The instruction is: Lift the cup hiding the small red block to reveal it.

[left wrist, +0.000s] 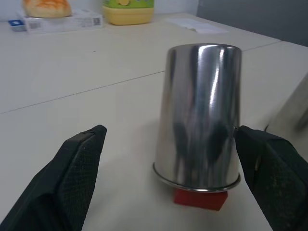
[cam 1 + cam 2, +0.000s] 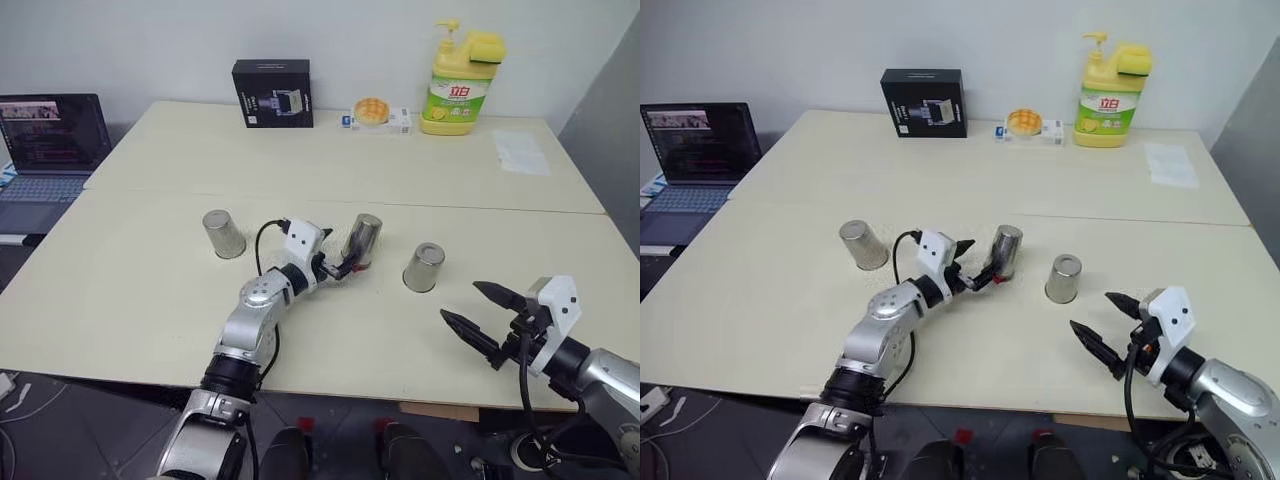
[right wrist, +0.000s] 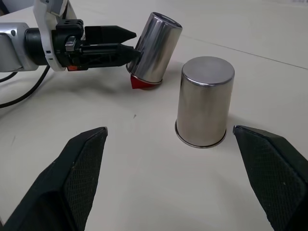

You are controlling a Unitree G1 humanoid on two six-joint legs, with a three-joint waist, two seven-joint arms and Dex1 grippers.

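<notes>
Three steel cups stand upside down in a row on the table. The middle cup point(image 2: 362, 240) leans away from my left arm, and the small red block point(image 1: 199, 198) pokes out from under its raised rim point(image 3: 139, 83). My left gripper point(image 2: 976, 263) is open and level at that cup. The cup sits between the fingers, with one fingertip point(image 1: 245, 139) against its side and the other standing off. The left cup point(image 2: 223, 233) and the right cup point(image 2: 424, 267) stand flat. My right gripper point(image 2: 462, 301) hovers open and empty near the front edge, facing the right cup.
Along the far edge of the table point(image 2: 150, 300) stand a black box point(image 2: 272, 93), a small packet with a bun point(image 2: 375, 115) and a yellow dish-soap bottle point(image 2: 460, 80). A paper sheet point(image 2: 520, 152) lies at the far right. A laptop point(image 2: 50, 150) sits on a side desk at the left.
</notes>
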